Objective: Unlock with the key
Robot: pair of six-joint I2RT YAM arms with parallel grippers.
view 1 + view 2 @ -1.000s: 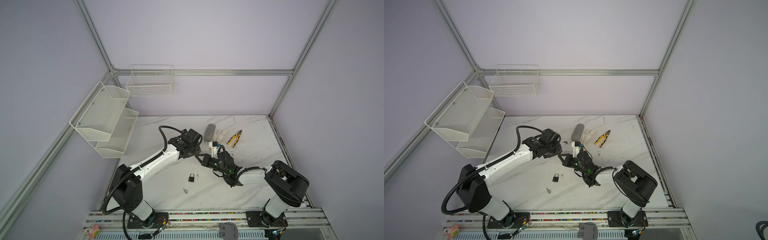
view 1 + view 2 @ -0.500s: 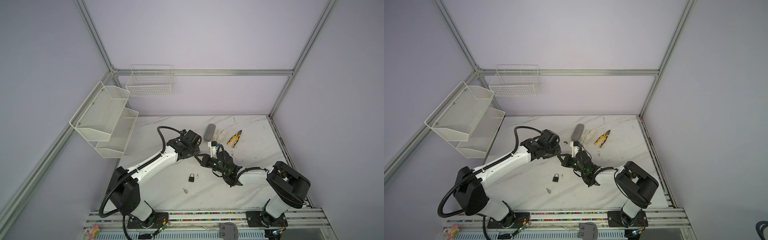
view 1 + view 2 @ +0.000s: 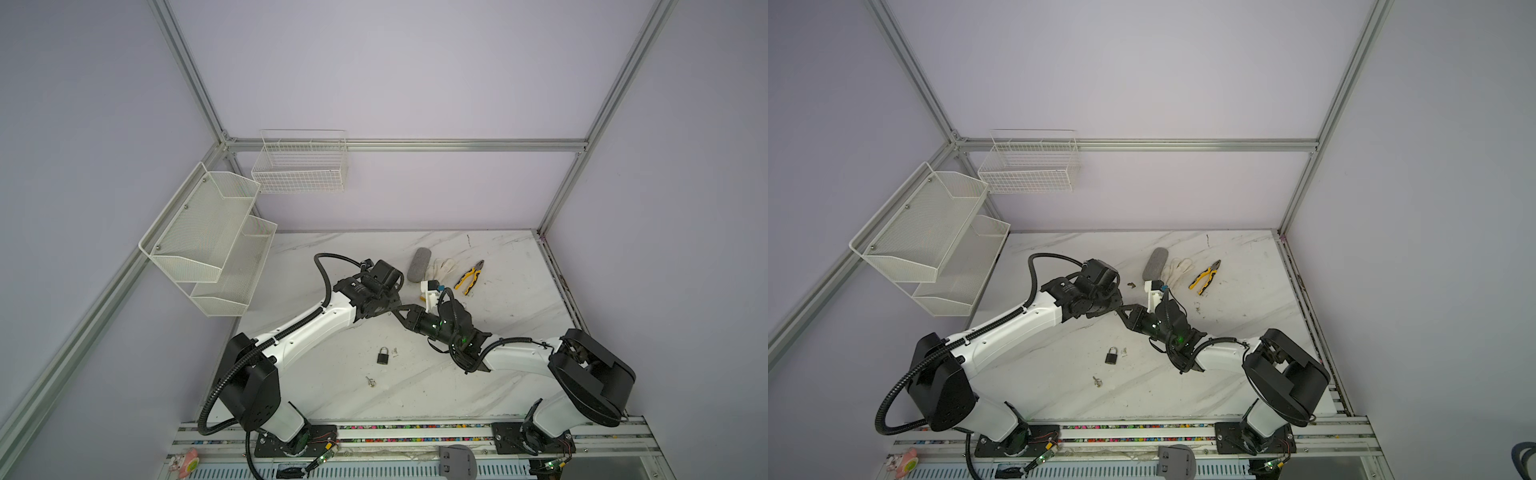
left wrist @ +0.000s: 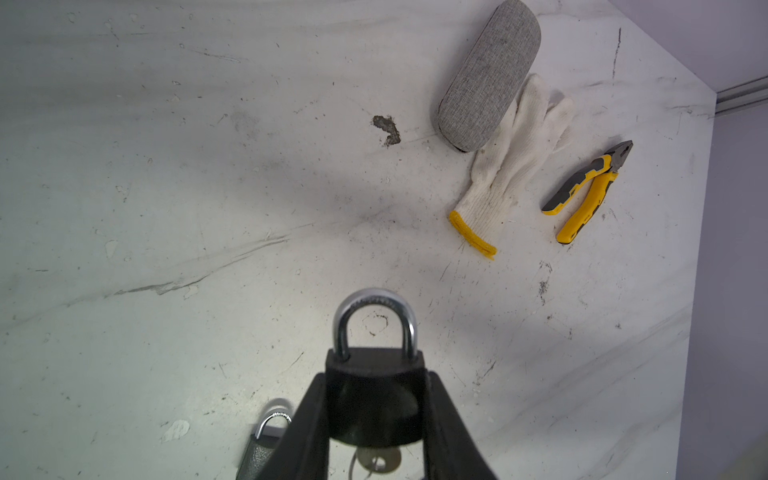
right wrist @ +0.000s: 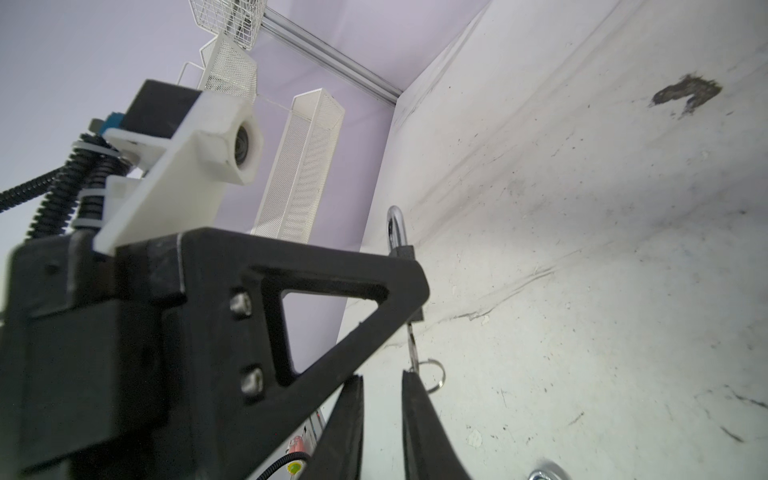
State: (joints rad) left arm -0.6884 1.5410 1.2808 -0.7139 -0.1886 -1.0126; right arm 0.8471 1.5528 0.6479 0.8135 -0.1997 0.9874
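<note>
The left gripper (image 4: 376, 384) clamps the matte black lock (image 4: 374, 399) by its narrow sides above the table (image 4: 166, 208), so the keyhole end faces the other arm. The thin steel key (image 5: 411, 340) sits in it. Beside the key, the right gripper (image 5: 382, 388) stands slightly parted, seemingly pinching nothing.

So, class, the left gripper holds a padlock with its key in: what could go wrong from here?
The right gripper has its jaws slightly apart at the key, so it may slip off the key when turning; the shackle looks shut. The grippers are crowded together, so a twist could lever the padlock out of the left gripper.
</note>
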